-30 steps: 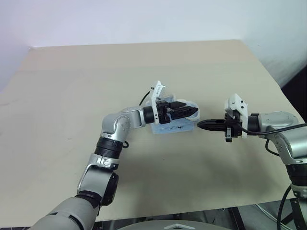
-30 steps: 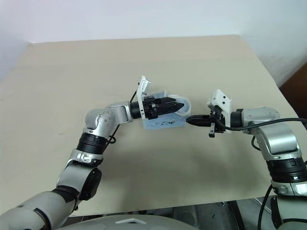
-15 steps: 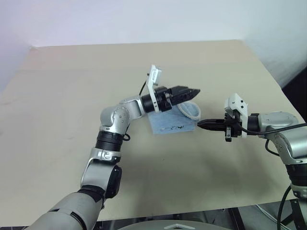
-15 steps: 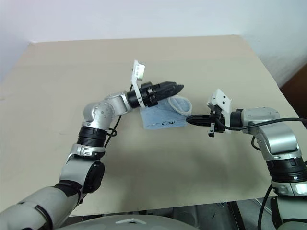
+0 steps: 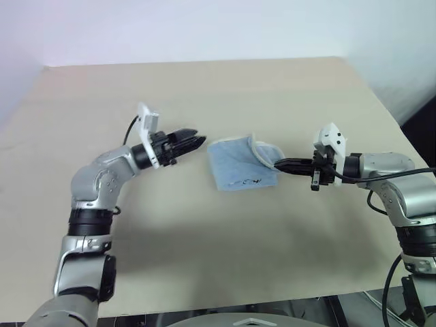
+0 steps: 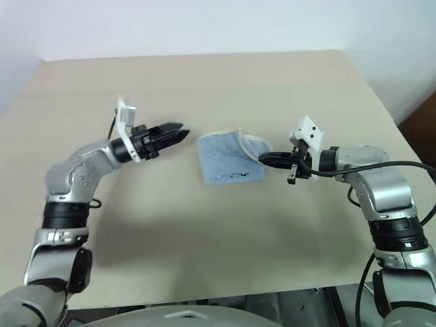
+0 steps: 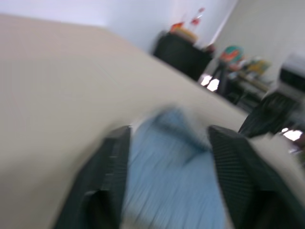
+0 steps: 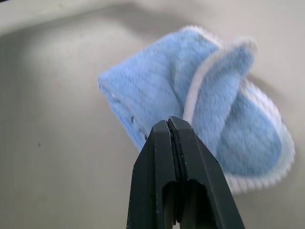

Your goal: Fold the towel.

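The towel (image 5: 235, 169) is a small light blue cloth with a white border, lying crumpled in the middle of the tan table. Its right part is curled up into a raised flap (image 8: 224, 71), and small dark marks show near its front edge. My left gripper (image 5: 201, 141) hovers just left of the towel, pointing at it, open and empty; the towel shows blurred between its fingers (image 7: 112, 171). My right gripper (image 6: 262, 158) points left at the towel's right edge by the flap. It is shut, with nothing between its fingertips (image 8: 171, 123).
The tan table (image 5: 204, 259) has bare surface all around the towel. Its right edge (image 5: 392, 116) and front edge are near my right arm. Dark furniture (image 7: 183, 55) stands beyond the table in the left wrist view.
My left gripper has lifted off the towel and swung well to the left, its jaws narrowing. The towel's right side stays curled up. My right gripper has edged slightly towards the towel.
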Tool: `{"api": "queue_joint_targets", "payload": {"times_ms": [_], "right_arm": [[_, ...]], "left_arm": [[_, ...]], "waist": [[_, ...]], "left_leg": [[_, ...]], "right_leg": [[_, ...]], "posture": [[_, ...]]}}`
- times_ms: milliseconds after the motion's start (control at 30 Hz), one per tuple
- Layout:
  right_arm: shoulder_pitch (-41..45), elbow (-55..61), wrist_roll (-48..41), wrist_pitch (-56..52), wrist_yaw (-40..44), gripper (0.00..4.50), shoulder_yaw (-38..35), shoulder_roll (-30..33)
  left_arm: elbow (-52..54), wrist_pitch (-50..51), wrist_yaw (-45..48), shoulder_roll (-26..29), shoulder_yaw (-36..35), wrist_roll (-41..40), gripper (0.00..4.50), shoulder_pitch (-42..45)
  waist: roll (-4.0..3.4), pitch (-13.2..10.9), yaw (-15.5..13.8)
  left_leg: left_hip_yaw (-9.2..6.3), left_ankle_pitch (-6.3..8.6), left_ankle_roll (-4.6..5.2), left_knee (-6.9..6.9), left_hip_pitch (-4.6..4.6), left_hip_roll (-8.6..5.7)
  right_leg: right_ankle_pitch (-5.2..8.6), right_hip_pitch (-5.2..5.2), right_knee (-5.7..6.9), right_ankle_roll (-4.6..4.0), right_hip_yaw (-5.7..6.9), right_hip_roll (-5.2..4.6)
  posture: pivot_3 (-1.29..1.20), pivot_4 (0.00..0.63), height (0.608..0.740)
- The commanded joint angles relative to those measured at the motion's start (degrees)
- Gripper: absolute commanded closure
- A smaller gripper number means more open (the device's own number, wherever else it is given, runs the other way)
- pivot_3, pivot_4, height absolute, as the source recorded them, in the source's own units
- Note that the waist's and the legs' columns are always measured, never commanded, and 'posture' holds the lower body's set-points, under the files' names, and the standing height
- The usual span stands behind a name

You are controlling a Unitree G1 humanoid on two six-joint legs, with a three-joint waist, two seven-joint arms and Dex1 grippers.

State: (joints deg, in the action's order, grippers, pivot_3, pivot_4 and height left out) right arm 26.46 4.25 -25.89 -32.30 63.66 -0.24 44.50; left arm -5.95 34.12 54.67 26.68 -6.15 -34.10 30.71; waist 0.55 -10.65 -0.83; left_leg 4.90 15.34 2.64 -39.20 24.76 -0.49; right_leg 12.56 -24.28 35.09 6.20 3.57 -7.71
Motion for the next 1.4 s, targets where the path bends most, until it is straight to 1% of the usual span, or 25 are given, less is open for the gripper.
{"api": "queue_joint_targets", "payload": {"times_ms": [33, 67, 133, 267, 467, 633, 767, 900, 1067, 1233, 1400], "right_arm": [[1.96, 1.07, -0.04, 0.22, -1.04, 4.5, 0.11, -1.13], [2.14, 1.28, -0.08, 0.11, -1.24, 4.5, 0.3, -1.46], [2.46, 1.77, -0.17, -0.12, -1.77, 4.5, 0.7, -2.02], [3.06, 4.66, -0.66, -1.54, -4.38, 4.5, 2.15, -4.64], [3.48, 7.28, 0.61, -1.68, -8.4, 4.5, 4.66, -8.94], [6.24, 1.72, 6.61, 0.82, -13.24, 4.5, 8.61, -13.09], [8.07, -2.88, 9.43, 2.98, -15.76, 4.5, 8.79, -15.0], [9.35, -8.56, 12.33, 6.22, -17.38, 4.5, 7.77, -14.58], [9.17, -11.34, 13.12, 8.51, -16.44, 4.5, 6.15, -12.95], [7.95, -10.28, 12.9, 8.67, -15.37, 4.5, 5.7, -12.0], [7.14, -7.62, 12.1, 7.63, -15.4, 4.5, 5.98, -13.49]], "left_arm": [[4.14, -5.97, 2.24, 0.46, 1.27, 2.04, 3.42, -3.04], [4.5, -6.75, 2.27, 0.38, 1.42, 2.31, 3.88, -3.89], [5.17, -7.85, 2.19, 0.19, 1.69, 2.69, 4.46, -5.18], [6.71, -11.8, 2.02, -0.43, 3.25, 4.62, 4.46, -7.24], [5.71, -18.97, -0.23, -3.06, 5.83, 9.35, 4.46, -7.03], [2.67, -25.04, -1.14, -5.44, 8.24, 13.43, 4.46, -5.61], [0.21, -28.66, -1.32, -6.93, 9.84, 15.59, 4.46, -4.54], [-3.32, -31.69, -2.23, -9.19, 11.38, 17.9, 4.46, -2.65], [-6.96, -34.2, -2.11, -11.34, 12.98, 19.59, 4.46, -0.28], [-12.25, -37.22, -2.5, -13.7, 14.27, 21.8, 4.46, 2.66], [-17.63, -40.38, -3.35, -15.39, 15.2, 24.13, 4.46, 4.35]], "waist": [[0.0, 0.0, 0.1], [0.0, 0.0, 0.12], [0.0, 0.0, 0.21], [-0.01, 0.0, 0.35], [-0.02, 0.01, 0.26], [-0.03, 0.02, 0.37], [-0.03, 0.02, 0.3], [-0.03, 0.02, 0.3], [-0.03, 0.02, 0.45], [-0.03, 0.02, 0.42], [-0.03, 0.02, 0.53]], "left_leg": [[0.0, 0.02, -0.03, 0.0, 0.0, 0.0], [0.0, 0.06, -0.11, 0.01, 0.01, 0.0], [-0.01, 0.09, -0.15, 0.03, 0.01, 0.02], [0.0, 0.09, -0.16, 0.08, 0.01, 0.05], [0.01, 0.15, -0.07, 0.09, 0.01, 0.05], [0.02, 0.17, -0.02, 0.09, 0.01, 0.05], [0.05, 0.07, 0.05, 0.09, 0.01, 0.04], [0.15, 0.01, 0.03, 0.09, 0.03, 0.03], [0.16, 0.01, 0.08, 0.08, 0.03, 0.03], [0.17, 0.12, 0.31, 0.04, 0.03, 0.03], [0.17, 0.12, 0.33, 0.04, 0.03, 0.04]], "right_leg": [[-0.01, -0.01, 0.0, -0.02, -0.01, -0.03], [-0.01, -0.02, 0.0, -0.02, -0.01, -0.04], [-0.01, -0.05, 0.02, -0.03, -0.02, -0.08], [-0.02, -0.12, 0.04, -0.04, -0.06, -0.1], [-0.04, -0.12, 0.03, -0.06, -0.07, -0.11], [-0.06, -0.14, 0.04, -0.08, -0.05, -0.07], [-0.06, -0.14, 0.05, -0.08, -0.02, -0.02], [-0.06, -0.15, 0.04, -0.08, -0.01, -0.02], [-0.07, -0.15, 0.05, -0.07, 0.01, 0.01], [-0.08, -0.12, 0.06, -0.03, 0.02, 0.04], [-0.1, -0.13, 0.07, 0.0, 0.03, 0.05]], "posture": [[0.0, 0.15, 0.74], [0.0, 0.15, 0.74], [0.0, 0.15, 0.74], [0.0, 0.15, 0.74], [0.0, 0.15, 0.74], [0.0, 0.15, 0.74], [0.0, 0.15, 0.74], [0.0, 0.15, 0.74], [0.0, 0.15, 0.74], [0.0, 0.15, 0.74], [0.0, 0.15, 0.74]]}}
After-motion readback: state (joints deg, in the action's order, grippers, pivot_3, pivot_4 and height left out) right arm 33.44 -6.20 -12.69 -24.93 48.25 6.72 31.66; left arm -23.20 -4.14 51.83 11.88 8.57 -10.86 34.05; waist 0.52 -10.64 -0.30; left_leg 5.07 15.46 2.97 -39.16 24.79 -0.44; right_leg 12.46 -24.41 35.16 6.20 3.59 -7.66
